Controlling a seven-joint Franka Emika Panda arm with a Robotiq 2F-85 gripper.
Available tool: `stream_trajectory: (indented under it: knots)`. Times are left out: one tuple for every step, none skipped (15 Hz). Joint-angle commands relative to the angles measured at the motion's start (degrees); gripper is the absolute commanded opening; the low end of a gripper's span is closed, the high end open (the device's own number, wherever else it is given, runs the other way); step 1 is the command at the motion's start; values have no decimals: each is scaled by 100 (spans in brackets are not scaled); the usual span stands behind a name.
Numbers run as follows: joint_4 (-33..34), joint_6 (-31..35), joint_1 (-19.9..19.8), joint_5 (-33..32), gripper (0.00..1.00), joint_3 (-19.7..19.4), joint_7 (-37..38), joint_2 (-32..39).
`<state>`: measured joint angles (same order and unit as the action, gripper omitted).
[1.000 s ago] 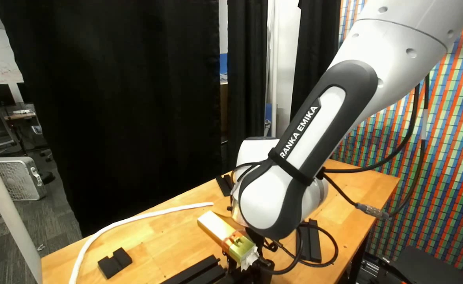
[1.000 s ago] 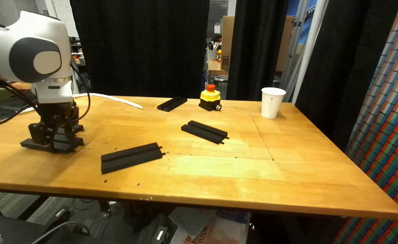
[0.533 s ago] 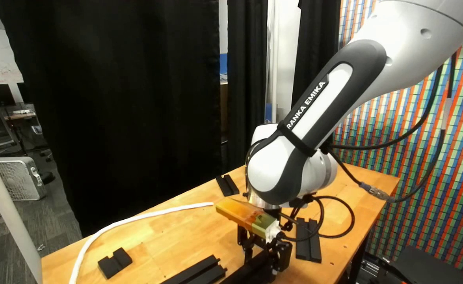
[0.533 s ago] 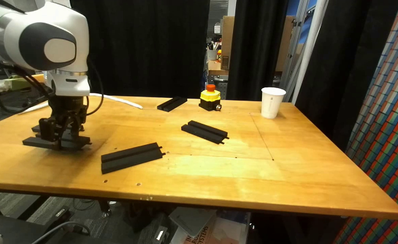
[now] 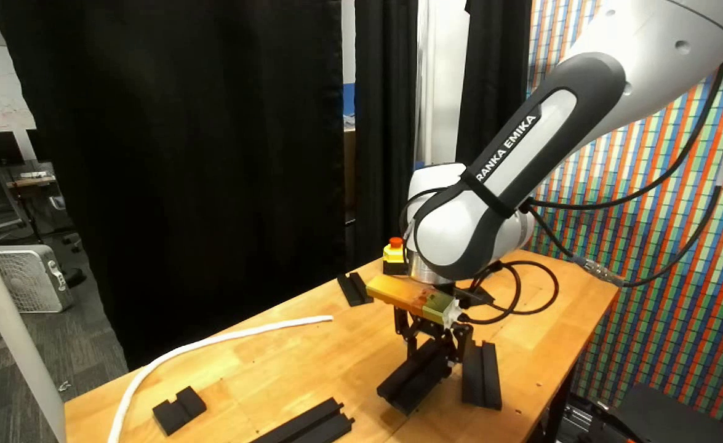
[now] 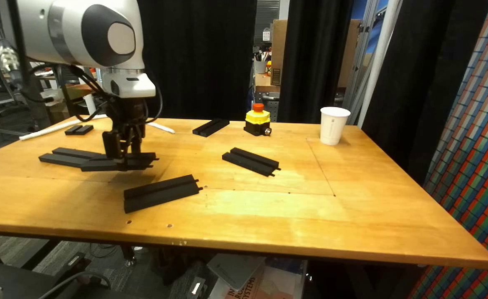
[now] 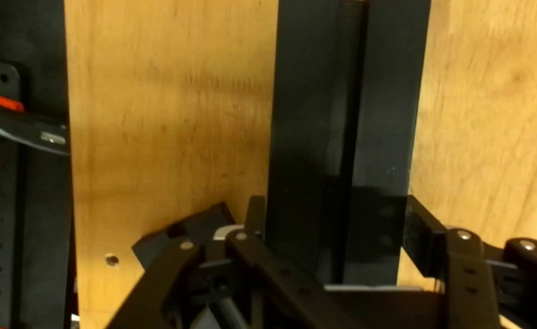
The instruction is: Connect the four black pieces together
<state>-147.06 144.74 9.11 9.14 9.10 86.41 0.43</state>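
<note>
Well apart from the white paper cup [image 6: 332, 128], its inside hidden, the gripper [image 7: 335, 221] clasps a grooved black bar [image 7: 311, 137].

Long black bars [image 6: 96, 165] [image 6: 63, 159] [image 6: 160, 198] [image 6: 250, 162]: five. Short black block [image 6: 79, 129] [image 6: 211, 127]: one. Stop button [image 6: 258, 120]: one. White cup [image 6: 333, 126]: one. White strip [image 5: 261, 328]: one. Worktable [image 6: 268, 216]: one. Robot arm [image 5: 527, 147]: one. Gripper [image 7: 334, 219]: one. Gripper fingers [image 7: 422, 235]: two. Box fan [image 5: 23, 280]: one. Pen pot [image 6: 260, 67]: one.

In an exterior view, the hand [image 5: 433, 357] grips a black piece [image 5: 413, 381] above the wooden table [image 5: 287, 375].
</note>
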Motion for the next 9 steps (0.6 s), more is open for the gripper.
stream_trajectory:
  knots:
    - [595, -155, -1, -925, 47, -54, 573, 391]
    - [715, -137, 31, -1056, 47, -67, 694, 503]
    - [858, -115, 73, -986, 47, -54, 772, 660]
    - [974, -116, 109, -926, 47, -50, 802, 781]
    - [1082, -148, 160, -711, 47, -20, 845, 909]
    - [1150, -124, 205, -624, 47, -15, 906, 1005]
    - [1195, -100, 252, -521, 47, -6, 985, 1095]
    - [1225, -91, 299, -424, 47, 4, 1054, 1170]
    - [1231, -37, 345, -295, 47, 16, 1125, 1237]
